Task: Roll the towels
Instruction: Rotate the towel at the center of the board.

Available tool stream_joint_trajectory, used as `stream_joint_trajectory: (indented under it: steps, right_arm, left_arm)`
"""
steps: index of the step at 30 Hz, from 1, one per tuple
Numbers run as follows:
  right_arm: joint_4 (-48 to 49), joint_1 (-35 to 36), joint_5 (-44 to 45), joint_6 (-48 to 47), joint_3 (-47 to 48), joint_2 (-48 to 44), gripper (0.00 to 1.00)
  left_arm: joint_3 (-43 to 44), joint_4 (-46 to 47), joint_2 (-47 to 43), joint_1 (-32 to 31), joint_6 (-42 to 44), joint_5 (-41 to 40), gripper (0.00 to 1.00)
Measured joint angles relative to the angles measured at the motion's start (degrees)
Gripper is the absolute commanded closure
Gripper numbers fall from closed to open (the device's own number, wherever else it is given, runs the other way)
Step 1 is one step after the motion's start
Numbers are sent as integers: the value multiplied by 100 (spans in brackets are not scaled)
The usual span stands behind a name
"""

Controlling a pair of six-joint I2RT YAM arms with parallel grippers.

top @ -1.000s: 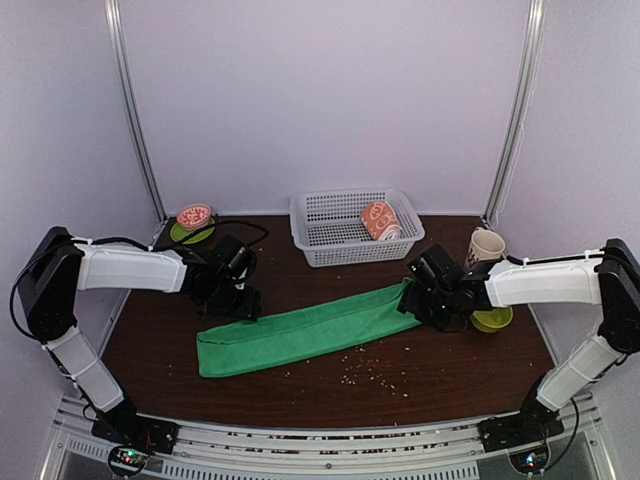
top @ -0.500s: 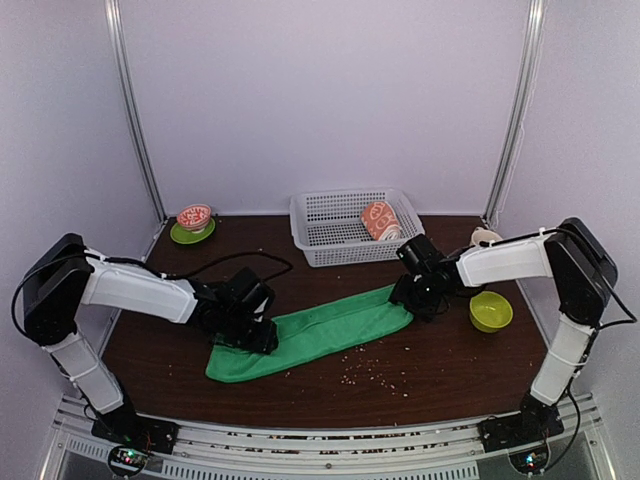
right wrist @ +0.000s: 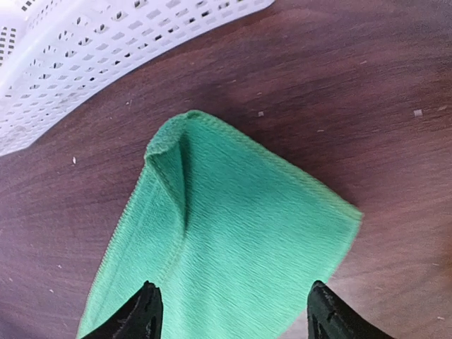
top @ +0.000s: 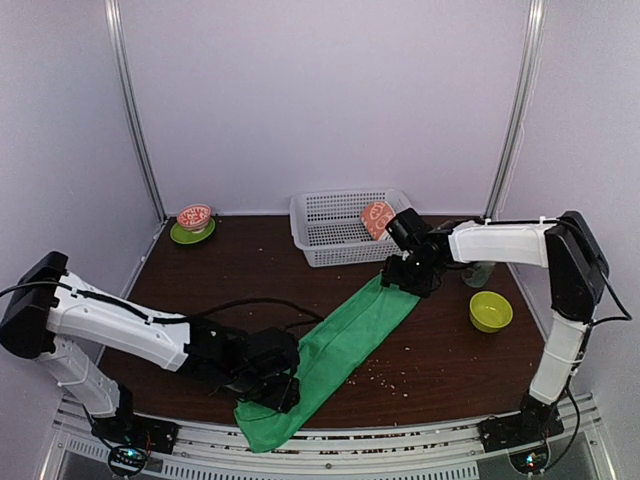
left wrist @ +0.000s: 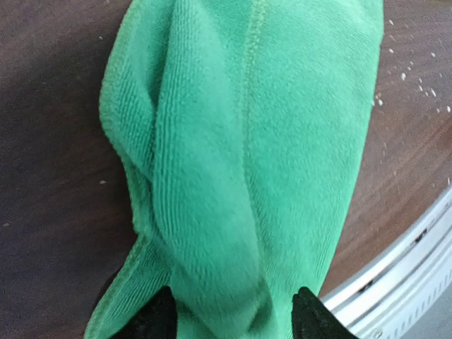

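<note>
The green towel [top: 345, 335] lies folded into a long strip, running diagonally from beside the basket to the table's front edge. My left gripper [top: 280, 385] is at its near end. In the left wrist view the plush green towel [left wrist: 268, 141] is bunched between the fingers of the left gripper [left wrist: 233, 321], which is partly open. My right gripper [top: 405, 272] is over the far end. There the green towel [right wrist: 240, 212] lies flat under the right gripper [right wrist: 236, 314], whose jaws stand wide open. The peach-orange towel [top: 378, 216] sits rolled in the basket.
A white basket [top: 340, 255] stands at the back centre, also in the right wrist view as the basket [right wrist: 106, 49]. A green bowl [top: 491, 310] sits at the right and a green plate [top: 193, 232] at the back left. Crumbs [top: 385, 378] dot the table. The front rail [left wrist: 402, 282] is close to the left gripper.
My left gripper has moved toward the front edge, dragging the towel's near end, so the strip swung from nearly level to steeply diagonal. My right gripper shifted back-left toward the basket.
</note>
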Motion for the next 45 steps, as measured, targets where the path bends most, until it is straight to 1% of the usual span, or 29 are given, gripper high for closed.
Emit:
stream_joint_trajectory:
  steps: [3,6,8,11,13,16,18,20,23,26,31,35,39,40,41,43,45]
  right_arm:
    - [-330,68,240,-199,-59,-470,27]
    - [-422,337,498,-273,-299,-1305,32]
    - [-415,868,566,-275,-503,-1873,36]
    - [-190,2168,658,-155,-802,-2253,42]
    - [-114,2946,643,-24,-874,-2094,47]
    - [-74,3995,688,122,-706,-1401,52]
    - [-133,4430,767,140,-382,-813,54]
    - [-153,4677,804,118,-22,-315,56]
    - [-114,4839,813,76,417,282,57]
    - [-109,4824,839,26,616,645,58]
    - [-164,4677,820,-66,531,890,59]
    - [-358,4518,767,-197,323,892,59]
    - [-409,4411,737,-339,146,844,59]
    - [-367,4360,728,-387,-197,601,59]
    - [-367,4360,728,-387,-197,601,59]
    - [-144,4256,645,-398,-629,330,59]
    - [-107,4065,566,-387,-1204,-129,59]
  left_arm:
    - [4,-669,-710,-149,-291,-354,23]
    - [17,-1290,-1558,-175,-501,-776,20]
    - [42,-1683,-2142,-175,-597,-1134,21]
    - [92,-2181,-2885,-170,-691,-1742,21]
    - [131,-2468,-3276,-146,-763,-2153,22]
    - [140,-2806,-3654,-83,-876,-2675,22]
    - [140,-2955,-3838,-57,-944,-2933,23]
    - [136,-3088,-4063,-50,-1025,-3165,23]
    - [52,-3169,-4419,-44,-1152,-3370,24]
    - [-149,-3217,-4723,-44,-1338,-3460,24]
    - [-474,-3322,-4905,-44,-1537,-3475,24]
    - [-507,-3257,-4642,-7,-1510,-3488,24]
    - [-470,-3067,-4162,142,-1255,-3467,24]
    - [-428,-2798,-3738,284,-999,-3407,24]
    - [-428,-2791,-3727,284,-986,-3403,24]
    - [-374,-2667,-3512,442,-756,-3254,24]
    - [-254,-2371,-3165,684,-511,-3104,24]
